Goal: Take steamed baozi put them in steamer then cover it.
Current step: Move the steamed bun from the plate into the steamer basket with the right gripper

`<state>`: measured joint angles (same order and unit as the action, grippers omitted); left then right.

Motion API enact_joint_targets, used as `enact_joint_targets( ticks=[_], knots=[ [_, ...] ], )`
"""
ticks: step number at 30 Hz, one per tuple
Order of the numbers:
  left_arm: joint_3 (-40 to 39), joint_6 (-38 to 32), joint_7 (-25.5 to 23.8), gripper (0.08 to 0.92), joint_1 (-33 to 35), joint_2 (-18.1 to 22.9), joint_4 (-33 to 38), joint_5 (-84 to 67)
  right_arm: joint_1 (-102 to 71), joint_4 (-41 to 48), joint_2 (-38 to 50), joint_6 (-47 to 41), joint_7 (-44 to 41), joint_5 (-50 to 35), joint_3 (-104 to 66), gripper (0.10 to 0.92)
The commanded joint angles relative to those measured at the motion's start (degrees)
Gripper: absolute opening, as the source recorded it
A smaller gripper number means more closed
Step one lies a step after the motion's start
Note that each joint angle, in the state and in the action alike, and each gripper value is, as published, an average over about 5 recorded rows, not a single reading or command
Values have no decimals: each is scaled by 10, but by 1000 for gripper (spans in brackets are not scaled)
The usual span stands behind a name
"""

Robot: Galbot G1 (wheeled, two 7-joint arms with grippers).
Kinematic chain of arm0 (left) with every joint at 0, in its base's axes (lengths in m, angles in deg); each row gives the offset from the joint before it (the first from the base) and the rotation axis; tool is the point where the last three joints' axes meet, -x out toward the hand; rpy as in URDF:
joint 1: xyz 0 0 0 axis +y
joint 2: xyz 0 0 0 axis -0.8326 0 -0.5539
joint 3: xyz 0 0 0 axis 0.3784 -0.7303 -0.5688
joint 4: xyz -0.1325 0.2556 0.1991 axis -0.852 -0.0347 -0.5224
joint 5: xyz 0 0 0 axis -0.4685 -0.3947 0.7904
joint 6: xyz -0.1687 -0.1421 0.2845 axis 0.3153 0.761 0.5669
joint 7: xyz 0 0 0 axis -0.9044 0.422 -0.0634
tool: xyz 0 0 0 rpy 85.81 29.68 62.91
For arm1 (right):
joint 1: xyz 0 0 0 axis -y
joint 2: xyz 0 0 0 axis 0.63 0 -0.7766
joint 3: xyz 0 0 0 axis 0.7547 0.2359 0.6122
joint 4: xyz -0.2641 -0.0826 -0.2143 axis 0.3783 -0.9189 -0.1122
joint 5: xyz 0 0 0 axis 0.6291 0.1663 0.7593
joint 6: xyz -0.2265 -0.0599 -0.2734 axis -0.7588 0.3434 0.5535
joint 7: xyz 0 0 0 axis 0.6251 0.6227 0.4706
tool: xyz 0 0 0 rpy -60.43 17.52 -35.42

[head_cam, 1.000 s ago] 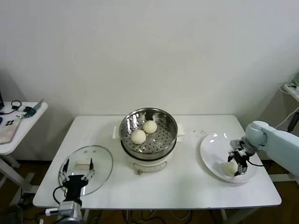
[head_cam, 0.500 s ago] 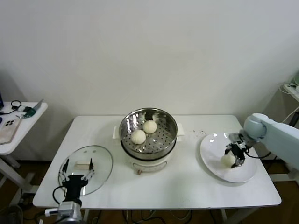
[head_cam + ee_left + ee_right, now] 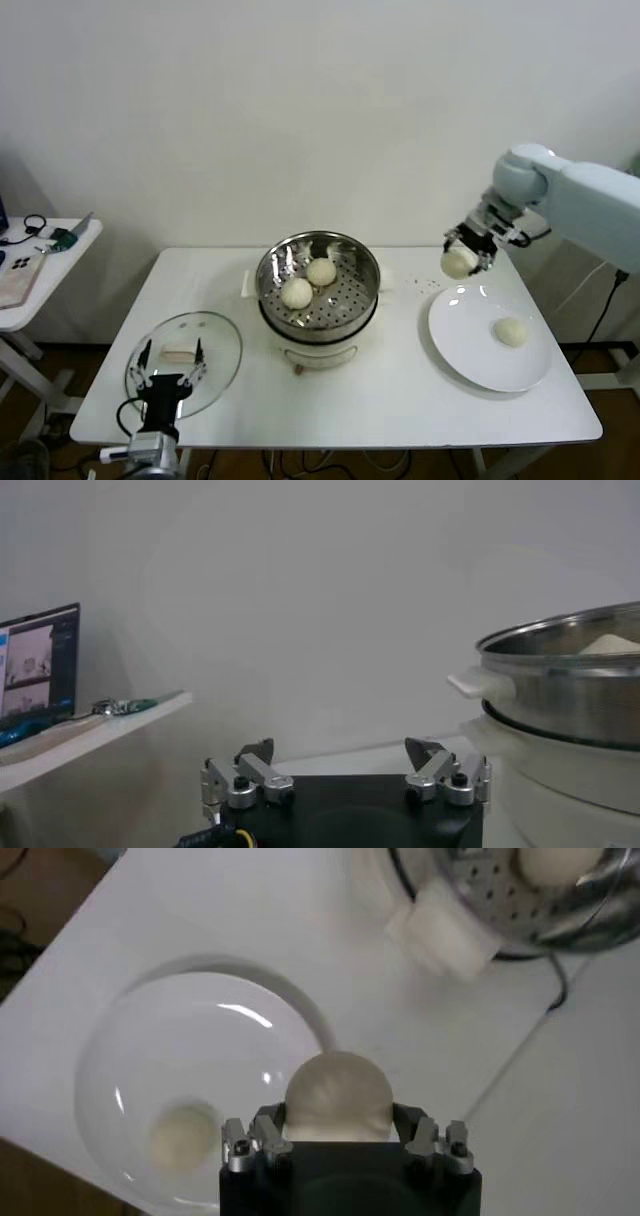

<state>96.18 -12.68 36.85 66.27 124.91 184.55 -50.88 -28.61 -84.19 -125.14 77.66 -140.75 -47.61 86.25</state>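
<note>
You are carrying a bun (image 3: pixel 458 263) in the right gripper (image 3: pixel 463 256), fingers closed around its sides, lifted in the air above the surface (image 3: pixel 400 400) between the plate (image 3: pixel 470 340) and the steamer (image 3: pixel 318 281). The wrist view is showing the same bun (image 3: pixel 338 1096) snug between the fingers, with the plate (image 3: pixel 140 1048) under it and the steamer's handle off ahead. Holding it high is probably so it is clearing the steamer's rim on the way in.

Two buns (image 3: pixel 297 293) (image 3: pixel 321 271) are already sitting in the steamer, toward its left and back, so the right-front part of the perforated floor is looking free for this one. One bun (image 3: pixel 511 332) is waiting on the plate, right of centre, well apart from the gripper. So you are roughly at the third of four, with the covering not yet done.

The lid (image 3: pixel 222 350) is lying flat on the surface left of the steamer, handle up. The left gripper (image 3: pixel 167 383) is sitting low at the near edge, over the lid's near rim, fingers spread wide and holding nothing; likely parked there to be ready for the lid.

Watch for squashing the soft bun or clipping the rim when lowering.
</note>
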Motion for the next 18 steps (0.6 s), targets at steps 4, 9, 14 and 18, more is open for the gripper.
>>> enact_joint_targets(
  ticks=[4, 9, 14, 18],
  knots=[
    [-4, 2, 1, 823, -3, -2, 0, 0, 52, -60, -145, 71, -15, 14, -1, 711],
    [-4, 4, 1, 823, 1, -6, -3, -2, 2, -41, -223, 76, -20, 32, -24, 712],
    [1, -1, -1, 823, 10, -11, 5, 0, -51, -10, -272, 91, -26, 61, -36, 706],
    [3, -2, -1, 823, 13, -17, 12, -1, -76, 9, -295, 100, -28, 69, -34, 710]
  ],
)
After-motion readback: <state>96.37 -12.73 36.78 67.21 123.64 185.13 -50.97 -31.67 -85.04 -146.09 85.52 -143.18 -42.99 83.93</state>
